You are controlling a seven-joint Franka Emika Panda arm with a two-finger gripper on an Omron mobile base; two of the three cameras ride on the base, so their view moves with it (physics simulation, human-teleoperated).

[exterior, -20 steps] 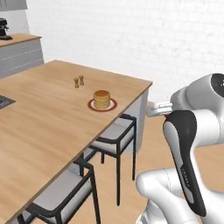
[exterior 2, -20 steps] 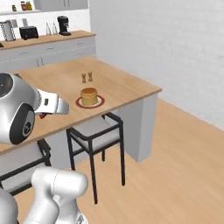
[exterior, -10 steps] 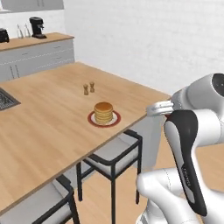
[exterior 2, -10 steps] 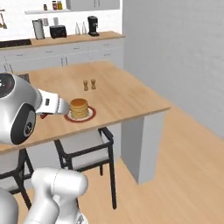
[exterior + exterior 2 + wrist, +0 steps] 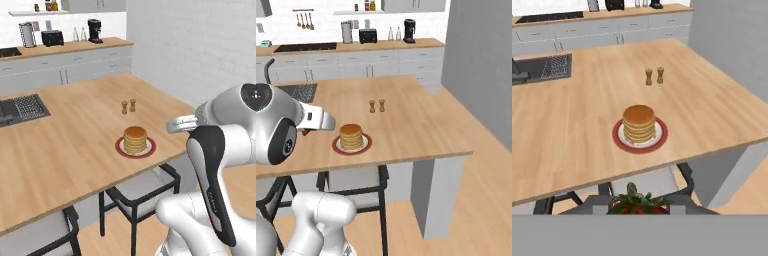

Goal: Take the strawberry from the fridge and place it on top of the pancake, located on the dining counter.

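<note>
Carrying strawberry at bottom centre of hand view, gripper clamped on it | pancake mid-frame on dining counter (plate near edge) | advise: centre above stack, lower gently before release.

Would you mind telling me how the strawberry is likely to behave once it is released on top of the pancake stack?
The strawberry looks small and roundish, so it may roll once let go. The pancake has a flat, fairly wide top, which should help it settle if placed near the middle. It probably bruises easily, so a gentle release seems wise.
</note>
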